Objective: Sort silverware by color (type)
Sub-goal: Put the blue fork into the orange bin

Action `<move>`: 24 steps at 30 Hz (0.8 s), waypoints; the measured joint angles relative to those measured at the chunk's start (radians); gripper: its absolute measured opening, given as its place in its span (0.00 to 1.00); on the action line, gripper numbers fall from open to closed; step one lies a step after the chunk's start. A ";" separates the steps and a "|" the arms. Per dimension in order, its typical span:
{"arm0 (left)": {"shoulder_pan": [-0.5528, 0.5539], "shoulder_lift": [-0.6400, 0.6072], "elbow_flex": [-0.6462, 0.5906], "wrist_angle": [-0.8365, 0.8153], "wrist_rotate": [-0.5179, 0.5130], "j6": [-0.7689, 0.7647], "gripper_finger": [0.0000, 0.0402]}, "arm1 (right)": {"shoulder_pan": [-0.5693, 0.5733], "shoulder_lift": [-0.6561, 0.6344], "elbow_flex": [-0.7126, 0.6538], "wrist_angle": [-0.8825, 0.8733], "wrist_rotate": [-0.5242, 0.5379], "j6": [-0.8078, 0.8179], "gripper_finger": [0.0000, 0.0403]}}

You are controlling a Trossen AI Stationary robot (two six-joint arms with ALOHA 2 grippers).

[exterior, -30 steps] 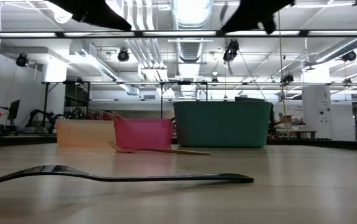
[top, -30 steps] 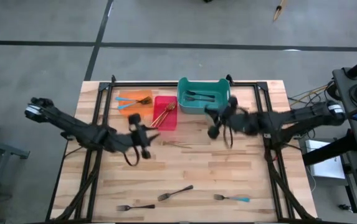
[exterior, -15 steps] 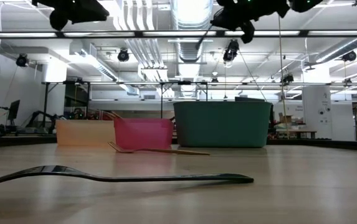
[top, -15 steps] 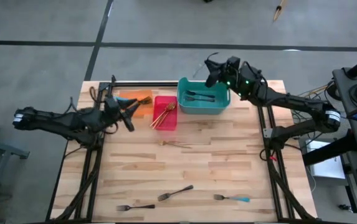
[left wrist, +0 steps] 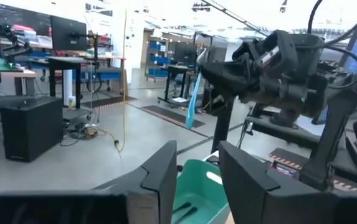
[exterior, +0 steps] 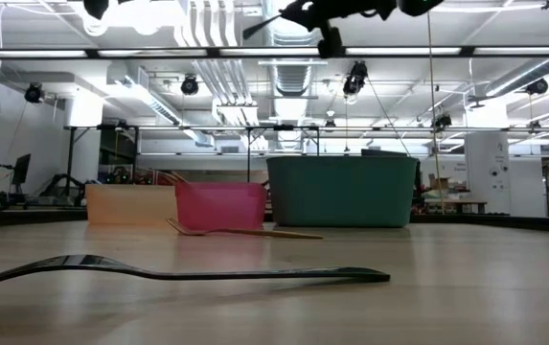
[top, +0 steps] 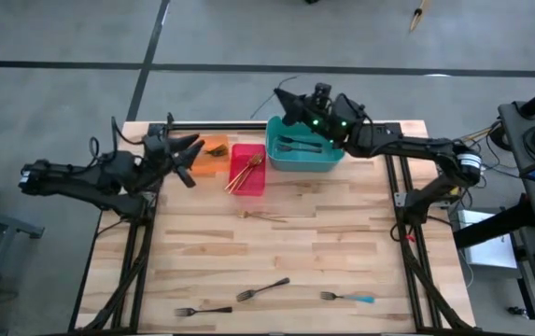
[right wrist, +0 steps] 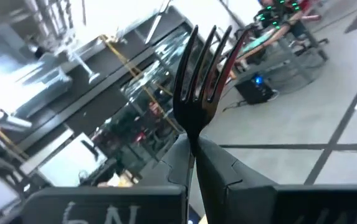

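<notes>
Over the tabletop's far left corner the left gripper [top: 185,149] hangs above the orange bin [top: 213,147], its fingers parted and holding nothing. Beside that bin the red bin [top: 248,173] holds gold forks [top: 246,171], and one more gold fork [top: 265,216] lies just in front of it on the pale wooden planks. Along the near edge rest two dark grey forks [top: 262,289] and a blue-handled fork [top: 347,297], well apart from the bins. At the far edge the teal bin [top: 276,154] already holds dark forks, and above it the right gripper [top: 290,101] pinches a blue-handled fork [right wrist: 199,74] by its neck, tines outward. The forks look light, stiff and slick, lying flat; a pinch across the slim handle probably suits best.
</notes>
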 joint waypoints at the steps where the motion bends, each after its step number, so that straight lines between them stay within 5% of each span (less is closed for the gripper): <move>1: 0.002 0.017 0.015 -0.001 0.000 0.000 0.27 | 0.007 0.013 0.017 -0.004 -0.002 -0.016 0.02; 11: 0.163 0.205 0.125 -0.002 0.032 0.041 0.42 | 0.009 0.097 0.109 -0.108 -0.024 -0.041 0.02; 24: 0.533 0.482 0.230 0.000 0.489 0.018 0.40 | -0.026 0.221 0.109 0.024 -0.042 -0.065 0.02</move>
